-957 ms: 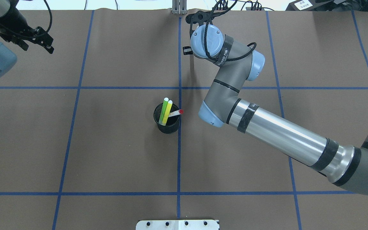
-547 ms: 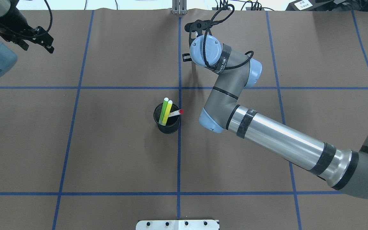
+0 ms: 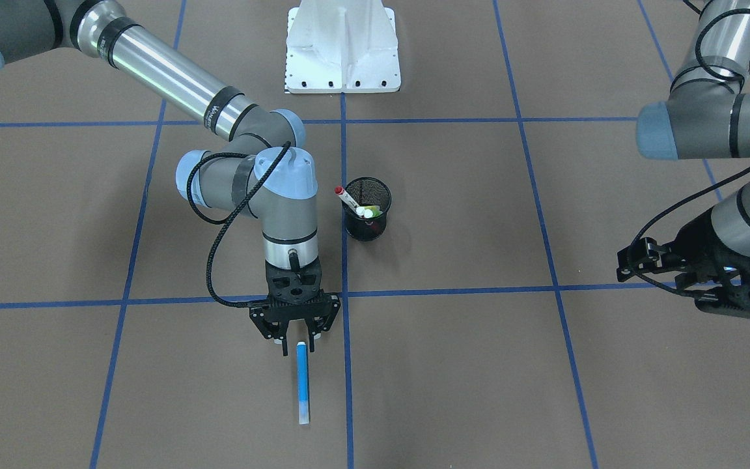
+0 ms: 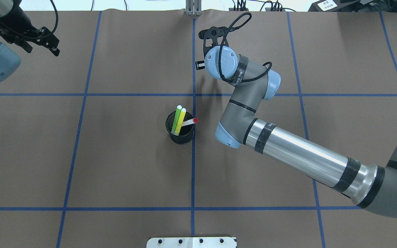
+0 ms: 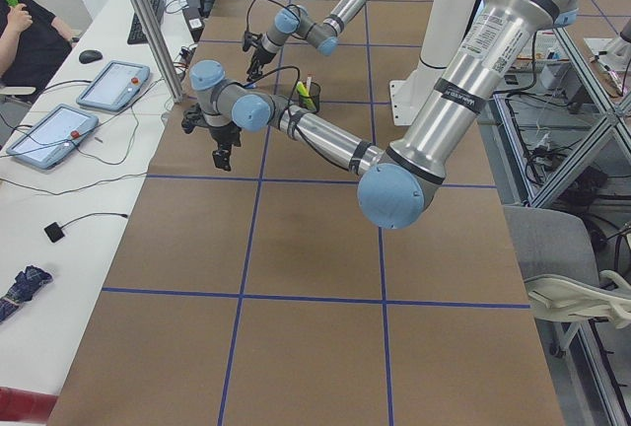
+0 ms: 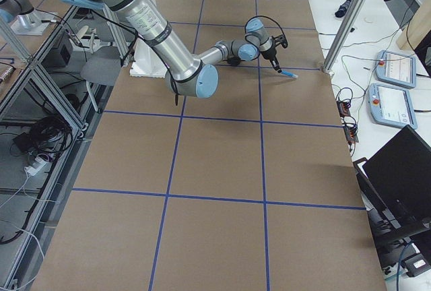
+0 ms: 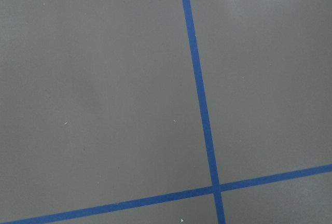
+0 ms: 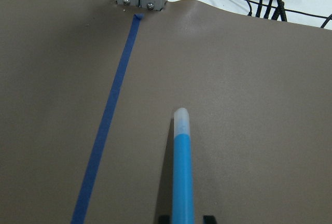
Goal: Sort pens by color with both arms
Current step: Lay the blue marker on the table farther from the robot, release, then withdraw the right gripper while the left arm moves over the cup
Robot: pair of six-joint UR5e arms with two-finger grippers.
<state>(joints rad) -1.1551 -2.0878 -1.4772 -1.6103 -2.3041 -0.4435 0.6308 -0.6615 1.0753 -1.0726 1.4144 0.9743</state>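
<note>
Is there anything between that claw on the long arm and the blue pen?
Nothing visible. The right gripper is right at the near end of the blue pen, which lies on bare table, its open fingers either side.

Black mesh cup (image 3: pixel 366 208) stands mid-bench, sole obstacle; open bench (image 3: pixel 544 378) on all sides, blue pen (image 3: pixel 303 384) lying flat well apart.

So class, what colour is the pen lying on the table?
Blue with a pale tip, clearest in the right wrist-mounted view.

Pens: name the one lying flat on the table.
The blue pen, flat beside the right gripper. The green pen, yellow pen and red-capped pen stand in the mesh cup.
</note>
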